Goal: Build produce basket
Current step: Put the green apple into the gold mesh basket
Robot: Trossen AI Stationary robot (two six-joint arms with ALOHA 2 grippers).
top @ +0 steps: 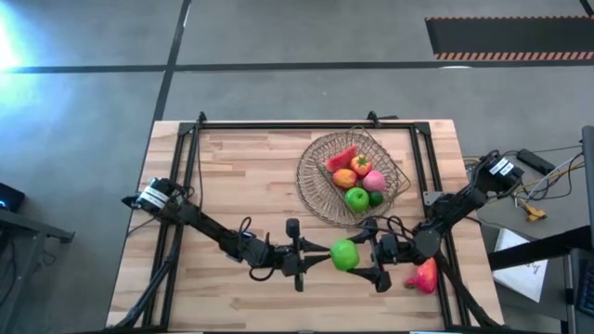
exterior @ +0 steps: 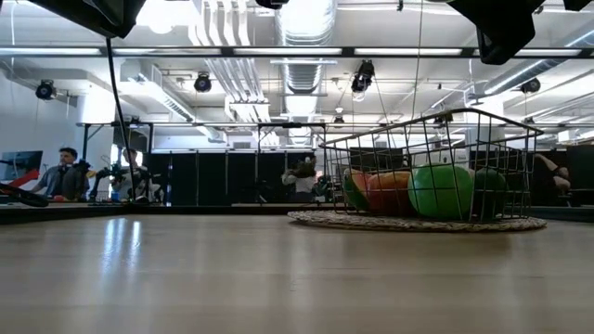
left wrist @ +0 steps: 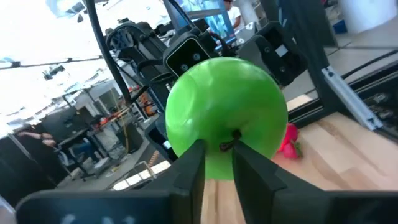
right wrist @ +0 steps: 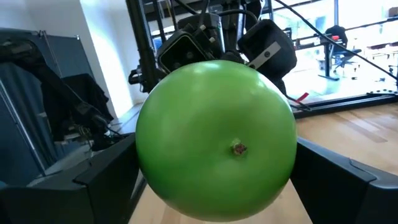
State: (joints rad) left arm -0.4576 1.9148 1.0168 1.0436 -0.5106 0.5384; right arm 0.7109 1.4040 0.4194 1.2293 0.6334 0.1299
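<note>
A green apple (top: 344, 254) hangs between the two pincers, near the front of the basket (top: 351, 176) and apart from it. From above, the left pincer (top: 316, 259) and the right pincer (top: 369, 261) meet at this apple from opposite sides. The left wrist view shows the left pincer's two fingers (left wrist: 188, 175) set narrowly at the apple's stem, though I cannot tell if they pinch it. The right wrist view shows the right pincer spread wide with a finger (right wrist: 109, 171) on each flank of the apple, pinching it.

The high view shows a red-pink piece (top: 423, 276) lying on the desk (top: 232, 176) beyond the right pincer, farther from the basket; the left wrist view catches its edge behind the apple. The low view misses the pincers and the held apple, but shows the basket resting on a flat woven mat (exterior: 316, 220), holding a green apple (exterior: 442, 191), an orange-red piece (exterior: 388, 192) and a dark green one (exterior: 489, 191). From above, a red slice (top: 341, 158) and a pink piece (top: 374, 180) also sit inside.

No writing can be read.
</note>
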